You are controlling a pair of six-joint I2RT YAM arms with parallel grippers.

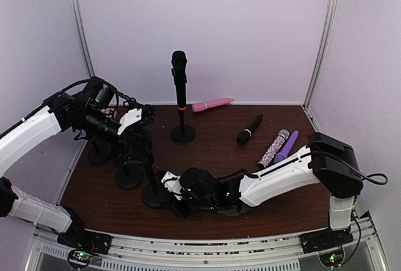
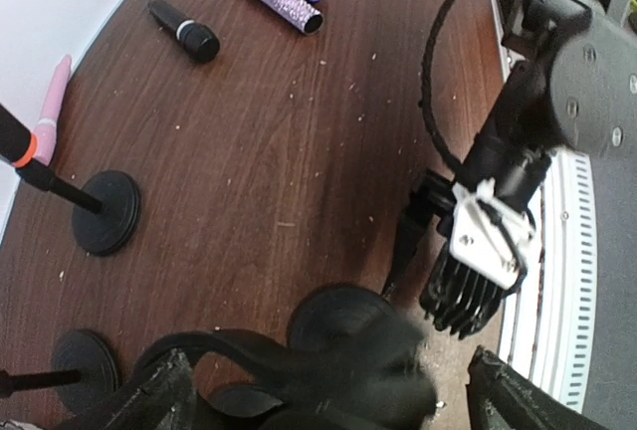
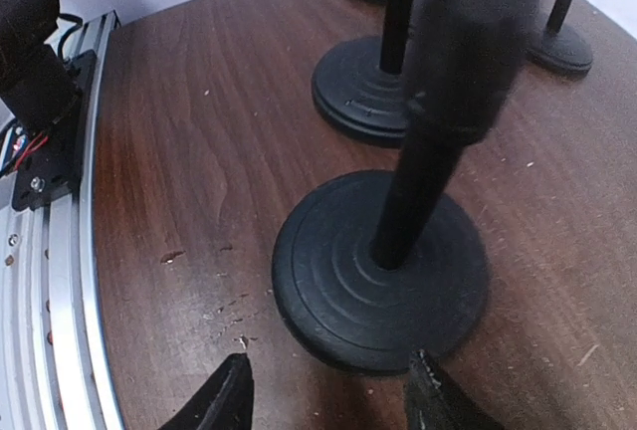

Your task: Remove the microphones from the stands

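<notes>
— Where's the microphone right now?

— The black microphone (image 1: 179,73) with the orange ring stands upright in the back stand (image 1: 183,134), far side of the table (image 1: 282,216), well apart from both arms.

— And the left pincer?

— The left pincer (image 2: 328,375) hangs over the cluster of stands on the left, fingers spread wide. Below it sits a dark blurred shape (image 3: 463,52) on top of the near stand (image 3: 383,276). Microphone or clip, I can't tell. A gap shows beside one finger, so nothing is gripped.

— The other arm?

— It reaches across, low, to the foot of that same stand. The right pincer (image 3: 326,375) is about half apart, and the rim of the round base lies just in front of the fingertips. Nothing is clamped between them.

— Anything else lying around?

— Two more stands (image 1: 130,177) just beside the near one. Loose on the right there's a pink microphone (image 1: 213,104) at the back, then a small black one (image 1: 249,129), then a glittery one (image 1: 274,148) and a purple one (image 1: 287,145) lying side by side.
</notes>
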